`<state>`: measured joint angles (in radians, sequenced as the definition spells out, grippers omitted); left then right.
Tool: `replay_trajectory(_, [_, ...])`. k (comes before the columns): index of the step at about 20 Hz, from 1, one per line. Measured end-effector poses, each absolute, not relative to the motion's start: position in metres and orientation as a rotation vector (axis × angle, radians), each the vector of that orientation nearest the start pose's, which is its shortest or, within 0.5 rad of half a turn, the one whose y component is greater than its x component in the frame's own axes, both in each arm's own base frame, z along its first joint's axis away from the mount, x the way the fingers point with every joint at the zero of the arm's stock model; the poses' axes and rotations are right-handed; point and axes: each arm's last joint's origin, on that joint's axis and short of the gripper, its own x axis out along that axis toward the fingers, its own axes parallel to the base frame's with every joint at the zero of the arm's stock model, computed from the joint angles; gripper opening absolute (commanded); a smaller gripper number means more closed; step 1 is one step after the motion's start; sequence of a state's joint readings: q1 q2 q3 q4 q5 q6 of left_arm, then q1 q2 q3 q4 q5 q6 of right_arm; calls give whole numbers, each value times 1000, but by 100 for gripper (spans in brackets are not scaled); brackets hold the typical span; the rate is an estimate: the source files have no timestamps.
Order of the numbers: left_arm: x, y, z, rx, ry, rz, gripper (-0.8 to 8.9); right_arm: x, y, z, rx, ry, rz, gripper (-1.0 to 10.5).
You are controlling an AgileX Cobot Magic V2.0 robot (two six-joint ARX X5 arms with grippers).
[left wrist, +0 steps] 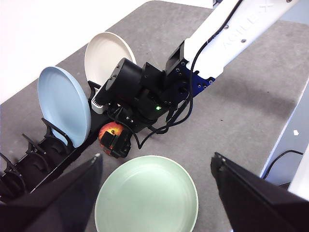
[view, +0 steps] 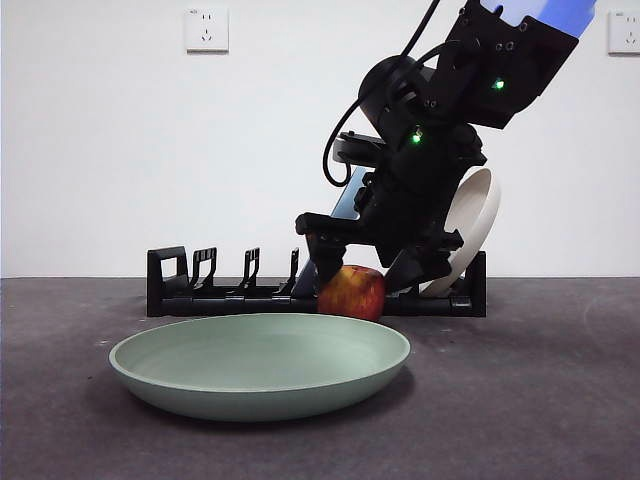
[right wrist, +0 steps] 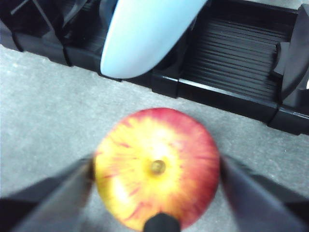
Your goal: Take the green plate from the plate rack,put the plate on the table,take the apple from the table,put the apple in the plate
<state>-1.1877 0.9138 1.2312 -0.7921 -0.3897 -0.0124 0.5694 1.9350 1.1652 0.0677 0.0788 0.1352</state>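
Nearest the front camera: green plate (view: 260,365), already flat on the table (view: 540,400), out of the plate rack (view: 215,290). Behind it, just in front of the rack: one apple (view: 352,292), on the table, not yet in the plate. Right gripper (view: 375,268) down over the apple, jaws straddling it on either side; whether pressed against the skin or a hair apart, cannot tell. Left gripper (left wrist: 157,166) high above the plate, jaws spread wide, holding nothing. Done by the look of it: plate out and set down. Left: close, lift, carry across, drop in. Count: three plates, namely one green, one blue plate (left wrist: 65,104) and one beige plate (left wrist: 106,55) upright in the rack; one apple; one rack.
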Motion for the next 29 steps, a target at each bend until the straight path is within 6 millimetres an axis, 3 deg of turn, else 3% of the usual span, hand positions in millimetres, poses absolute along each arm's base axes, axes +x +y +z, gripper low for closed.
replay_trajectory(3, [69, -141, 403, 334, 348, -781, 382, 343, 217, 160, -98, 701, 423, -13])
replay_trajectory(7, [69, -141, 401, 347, 361, -779, 382, 333, 216, 171, -136, 739, 433, -12])
replay_trajectory(11, [69, -141, 401, 347, 361, -779, 382, 297, 217, 238, -154, 647, 505, -13])
replay_trajectory(13, [69, -141, 401, 347, 361, -779, 382, 277, 218, 254, -177, 672, 541, -13])
replay_trajectory(16, [69, -141, 401, 347, 361, -779, 382, 251, 236, 244, -263, 788, 609, -13])
replay_trajectory(21, [69, -141, 401, 346, 361, -779, 382, 219, 265, 224, -326, 769, 693, -13])
replay_trajectory(29, [69, -141, 401, 347, 362, -779, 381, 221, 270, 186, -355, 807, 673, -13])
